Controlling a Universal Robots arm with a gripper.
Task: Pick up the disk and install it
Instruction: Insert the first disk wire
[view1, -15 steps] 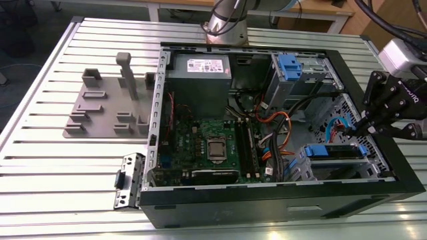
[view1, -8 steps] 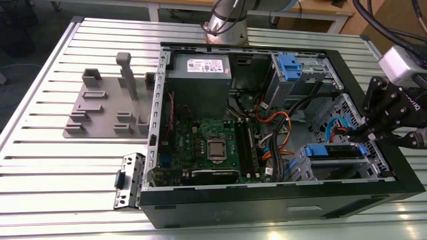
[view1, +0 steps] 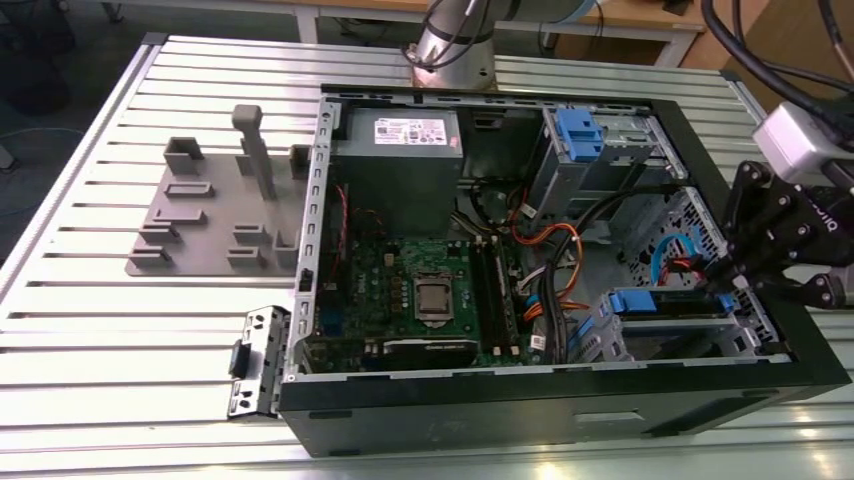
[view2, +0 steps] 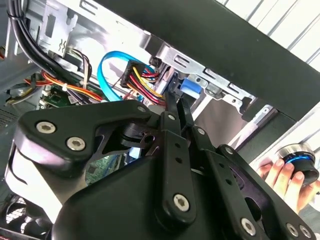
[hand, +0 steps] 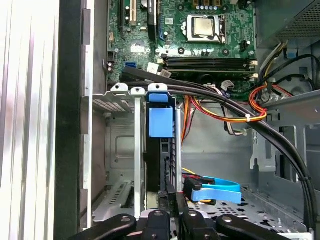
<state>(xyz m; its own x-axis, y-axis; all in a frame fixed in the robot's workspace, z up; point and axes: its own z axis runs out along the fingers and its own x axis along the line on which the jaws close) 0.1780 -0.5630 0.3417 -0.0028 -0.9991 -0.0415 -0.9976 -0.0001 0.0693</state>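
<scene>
The gripper (view1: 731, 280) pinches the disk's (view1: 663, 301) edge, fingers (hand: 167, 197) pressed against it. The disk stands on edge in the bay (hand: 122, 150) at the case's (view1: 534, 410) four o'clock corner in the exterior view.

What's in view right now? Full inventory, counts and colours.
computer case: 1, black, open, lying on the slatted table
slatted table: 1, silver aluminium
motherboard: 1, green, inside the case
power supply: 1, grey with white sticker, far end of the case
drive cage: 1, grey metal with blue tab, far corner of the case
disk: 1, blue-railed, standing on edge in the near drive bay
fixture plate: 1, grey, at the exterior view's left of the case
bracket: 1, silver metal, beside the case's near corner
SATA cable: 1, blue
hand: 1, on a knob outside the case
pincer: 1, black, shut on the disk's near edge
</scene>
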